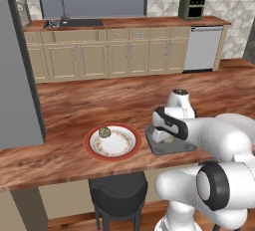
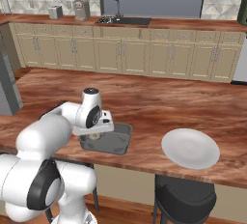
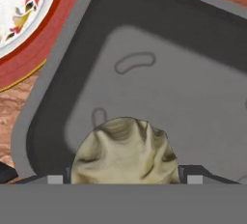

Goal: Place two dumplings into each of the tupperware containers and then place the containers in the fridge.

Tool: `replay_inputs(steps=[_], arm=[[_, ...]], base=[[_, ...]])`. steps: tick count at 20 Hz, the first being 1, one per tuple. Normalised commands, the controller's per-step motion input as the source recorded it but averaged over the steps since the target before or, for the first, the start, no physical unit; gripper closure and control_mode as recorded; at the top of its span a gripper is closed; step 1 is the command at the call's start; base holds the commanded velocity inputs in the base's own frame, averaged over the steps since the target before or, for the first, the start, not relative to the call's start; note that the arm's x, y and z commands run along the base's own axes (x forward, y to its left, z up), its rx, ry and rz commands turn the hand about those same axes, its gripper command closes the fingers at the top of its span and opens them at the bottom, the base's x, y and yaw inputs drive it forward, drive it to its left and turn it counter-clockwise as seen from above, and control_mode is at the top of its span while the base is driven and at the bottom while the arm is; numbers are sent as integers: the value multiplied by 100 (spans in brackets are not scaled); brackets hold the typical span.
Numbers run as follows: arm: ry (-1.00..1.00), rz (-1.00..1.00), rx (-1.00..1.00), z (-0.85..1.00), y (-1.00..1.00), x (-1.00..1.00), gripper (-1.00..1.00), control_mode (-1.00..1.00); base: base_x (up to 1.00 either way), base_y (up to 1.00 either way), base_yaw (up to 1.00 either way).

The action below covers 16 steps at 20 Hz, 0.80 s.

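Gripper (image 3: 124,182) spread wide above dark grey rectangular tupperware tray (image 3: 159,83), pleated greenish-tan dumpling (image 3: 124,153) between fingertips, grasp uncertain. Left base view: second speckled dumpling (image 1: 104,132) on red-rimmed plate (image 1: 91,148) beside. Right base view: plain white plate (image 2: 190,148) well apart.

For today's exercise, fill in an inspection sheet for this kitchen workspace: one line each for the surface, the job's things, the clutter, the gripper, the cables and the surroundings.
Surface: wooden counter, the work happens near its front edge.
Job's things: dark grey container on the counter; one dumpling low over its floor, between the fingertips; another dumpling on the red-rimmed plate beside the container.
Clutter: round white plate on the counter, apart from the container.
Gripper: gripper over the container, jaws wide on either side of the dumpling; contact cannot be told.
Cables: nothing seen.
Surroundings: black stool under the counter, cabinets with sink, dishwasher, toaster oven.
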Motion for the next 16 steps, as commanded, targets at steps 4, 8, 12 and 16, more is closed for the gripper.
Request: replay_inputs(steps=[4,8,12,16], arm=[[0,0,0,-19,0,14,100,-100],[0,0,0,-16,0,27,100,-100],[0,0,0,-3,0,27,100,-100],[0,0,0,-5,0,12,100,-100]], base=[[0,0,0],[0,0,0],[0,0,0],[0,0,0]])
